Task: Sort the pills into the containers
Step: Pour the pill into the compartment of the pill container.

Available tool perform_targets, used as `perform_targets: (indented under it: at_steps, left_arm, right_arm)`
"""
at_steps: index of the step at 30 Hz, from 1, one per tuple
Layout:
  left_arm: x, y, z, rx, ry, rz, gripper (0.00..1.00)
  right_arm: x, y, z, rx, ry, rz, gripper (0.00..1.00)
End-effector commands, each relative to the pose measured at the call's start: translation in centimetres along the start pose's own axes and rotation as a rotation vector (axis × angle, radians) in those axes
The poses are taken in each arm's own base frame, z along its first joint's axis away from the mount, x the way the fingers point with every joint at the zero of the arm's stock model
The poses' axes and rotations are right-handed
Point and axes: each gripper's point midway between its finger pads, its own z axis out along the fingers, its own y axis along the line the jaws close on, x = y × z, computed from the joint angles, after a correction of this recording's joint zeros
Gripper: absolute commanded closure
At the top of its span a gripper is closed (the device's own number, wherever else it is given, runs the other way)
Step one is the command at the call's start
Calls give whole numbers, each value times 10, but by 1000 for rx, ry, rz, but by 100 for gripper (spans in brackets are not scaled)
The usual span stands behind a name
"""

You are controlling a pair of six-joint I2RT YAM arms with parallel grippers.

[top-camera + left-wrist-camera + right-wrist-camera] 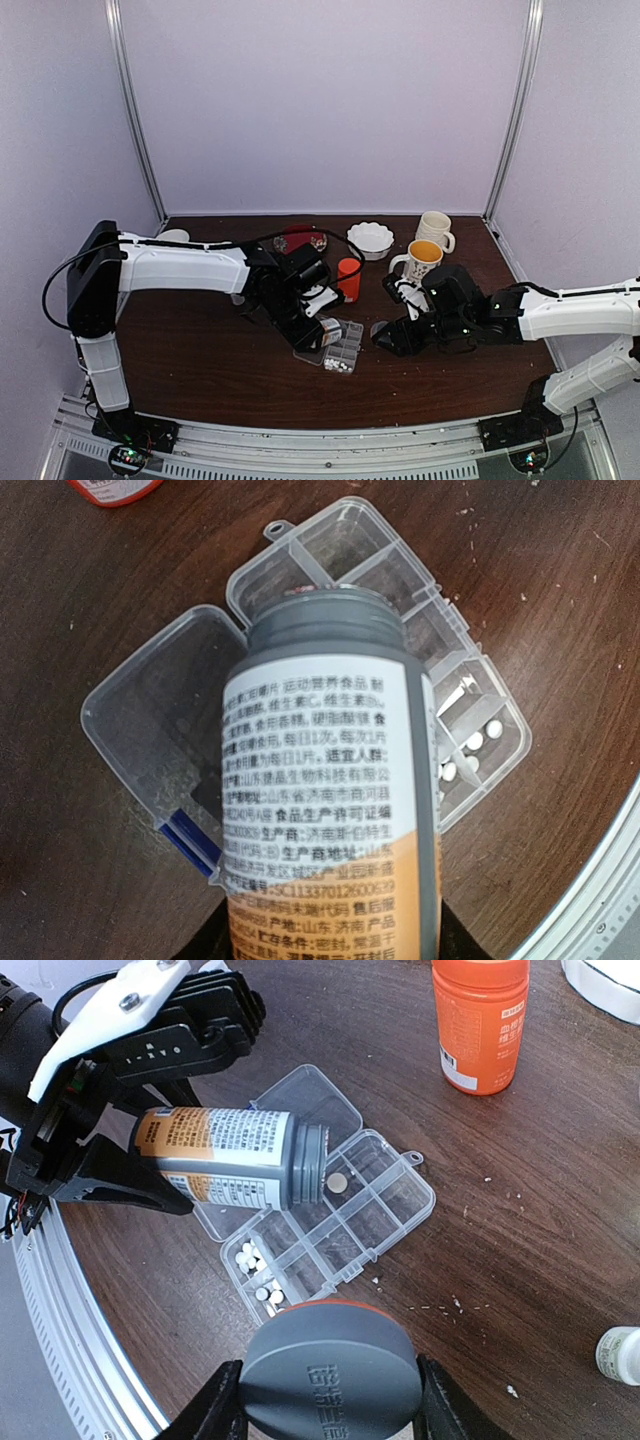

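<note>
Left gripper: pinching the grey bottle, which lies on its side, open mouth over the organizer.
Right gripper: clamped on the grey cap, off to the organizer's right.
Organizer: on the bench, clear lid swung open flat.
Pills: white cluster in the end cells.
Pale tablet: just at the bottle mouth; falling or settled, cannot tell.
Orange bottle: upright, well apart.

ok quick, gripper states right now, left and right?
Left gripper: closed on the grey labelled bottle, held on its side over the pill organizer.
Right gripper: closed on the grey bottle cap.
</note>
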Motion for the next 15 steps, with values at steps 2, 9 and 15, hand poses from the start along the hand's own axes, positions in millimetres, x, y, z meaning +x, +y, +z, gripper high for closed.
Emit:
perform_targets:
  at_steps: [2, 9, 15]
  left_arm:
    - [-10, -4, -7, 9, -72, 6, 94]
    - [-10, -3, -8, 4, -84, 7, 94]
    - [-9, -4, -8, 10, -78, -7, 94]
  right_arm:
    - [-8, 2, -3, -2, -31, 4, 100]
    - [-9, 3, -2, -6, -34, 7, 100]
    - [-8, 3, -2, -5, -31, 4, 100]
